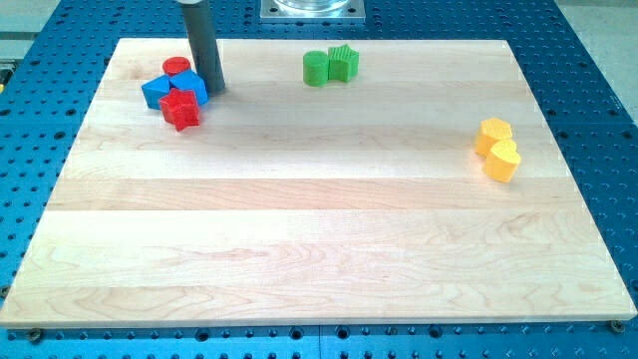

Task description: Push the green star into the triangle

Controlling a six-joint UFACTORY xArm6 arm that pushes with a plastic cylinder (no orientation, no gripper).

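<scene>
The green star lies near the view's top centre and touches a round green block on its left. The blue triangle lies at the view's top left, in a tight cluster with a red round block, a blue cube and a red star. My tip rests on the board at the right edge of that cluster, against the blue cube. It is far to the left of the green star.
Two yellow blocks lie touching each other near the board's right edge. The wooden board sits on a blue perforated table. A metal mount stands at the view's top centre.
</scene>
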